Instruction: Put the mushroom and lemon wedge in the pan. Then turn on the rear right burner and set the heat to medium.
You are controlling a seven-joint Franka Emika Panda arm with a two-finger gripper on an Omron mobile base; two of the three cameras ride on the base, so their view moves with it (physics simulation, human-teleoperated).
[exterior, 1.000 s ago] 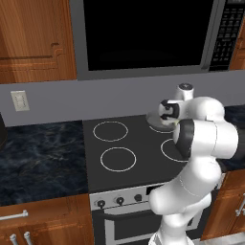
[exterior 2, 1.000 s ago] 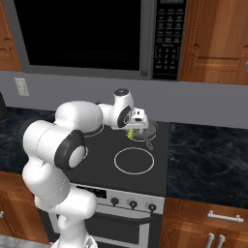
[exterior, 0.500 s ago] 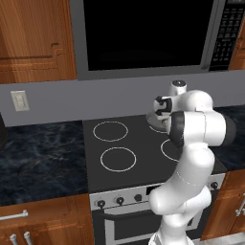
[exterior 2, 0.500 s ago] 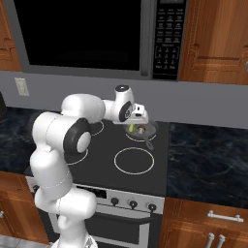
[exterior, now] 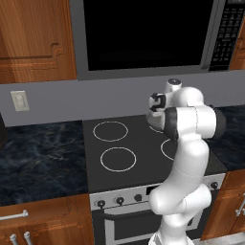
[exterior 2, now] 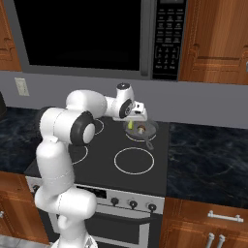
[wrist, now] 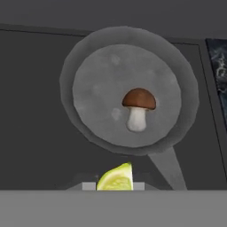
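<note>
Since a second ago the arm's upper links have folded in closer to the stove's back edge, the elbow rising more upright in both base views, while the gripper [exterior 2: 138,114] has stayed over the rear right of the cooktop, above the pan [exterior 2: 150,128]; the stove and cabinets sit where they did, so the base has not driven. The pan rests on the black glass stove [exterior 2: 104,164] at the rear right burner, whose ring it covers, with its thin dark handle pointing toward the front. In the hand view the pan [wrist: 80,80] appears as a round, shallow grey dish with a lighter mottled floor, and the mushroom [wrist: 138,108] lies inside it, a little off centre: a reddish-brown cap over a pale stem. From the right base view the mushroom [exterior 2: 141,128] is a small brown speck in the pan. The lemon wedge [wrist: 117,178], yellow-green with a paler cut face, sits at the bottom of the hand view between the finger tips, just outside the near rim of the pan in that picture; the pincer is closed on it and holds it above the pan. In the right base view the wedge [exterior 2: 130,125] is a small yellow-green spot just beneath the hand.
</note>
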